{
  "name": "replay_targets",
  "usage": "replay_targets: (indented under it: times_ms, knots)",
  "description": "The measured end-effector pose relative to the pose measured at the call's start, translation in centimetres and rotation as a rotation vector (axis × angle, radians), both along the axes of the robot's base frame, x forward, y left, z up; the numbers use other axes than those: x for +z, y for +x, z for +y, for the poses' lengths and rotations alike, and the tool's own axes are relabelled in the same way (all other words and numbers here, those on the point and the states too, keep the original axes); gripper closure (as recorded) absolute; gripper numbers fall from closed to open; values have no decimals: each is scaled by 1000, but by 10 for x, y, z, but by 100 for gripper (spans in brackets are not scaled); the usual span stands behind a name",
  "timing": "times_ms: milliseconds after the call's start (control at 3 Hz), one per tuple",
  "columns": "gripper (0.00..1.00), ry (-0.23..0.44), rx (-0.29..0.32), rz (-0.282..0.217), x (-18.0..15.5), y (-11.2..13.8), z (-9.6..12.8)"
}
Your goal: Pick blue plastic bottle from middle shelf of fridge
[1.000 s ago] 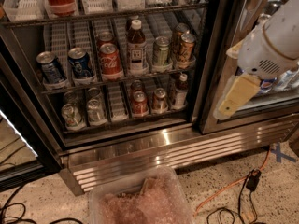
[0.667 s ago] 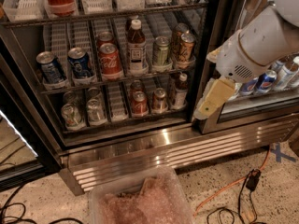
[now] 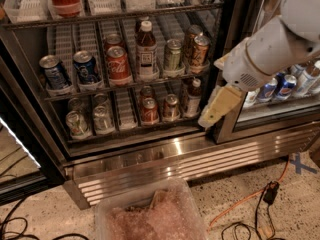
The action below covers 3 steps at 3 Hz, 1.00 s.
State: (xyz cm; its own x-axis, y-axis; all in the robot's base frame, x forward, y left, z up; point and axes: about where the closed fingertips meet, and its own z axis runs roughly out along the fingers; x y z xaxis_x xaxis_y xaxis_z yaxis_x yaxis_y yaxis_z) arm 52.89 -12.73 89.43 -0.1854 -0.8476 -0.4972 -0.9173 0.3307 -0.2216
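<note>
The blue plastic bottle (image 3: pixel 145 51) stands upright in the middle of the middle shelf (image 3: pixel 125 85) of the fridge (image 3: pixel 165 156). It holds dark drink and has a white cap and a pale label. Blue cans (image 3: pixel 86 67) and red cans (image 3: pixel 118 65) stand to its left, a green can (image 3: pixel 173 54) and gold cans (image 3: pixel 200 49) to its right. My gripper (image 3: pixel 209 120) hangs from the white arm (image 3: pixel 265 49) at the right edge of the open compartment. It is below and to the right of the bottle, apart from it, and points down-left.
The lower shelf holds silver cans (image 3: pixel 77 124), red cans (image 3: pixel 150 110) and a shorter white-capped dark bottle (image 3: pixel 193 96). More blue cans (image 3: pixel 280 86) sit behind glass on the right. A clear bin (image 3: pixel 150 214) and an orange cable (image 3: pixel 250 199) lie on the floor.
The arm and gripper have moved left and slightly down, from in front of the right door to the right edge of the open compartment. The bottle and cans have not moved.
</note>
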Motion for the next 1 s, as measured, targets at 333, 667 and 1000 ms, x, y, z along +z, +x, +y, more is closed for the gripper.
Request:
replay_targets:
  times_ms: [333, 667, 1000]
  knots:
    - [0, 58, -15, -18, -12, 15, 16]
    - [0, 122, -29, -37, -21, 31, 33]
    - [0, 165, -35, -59, -25, 42, 47]
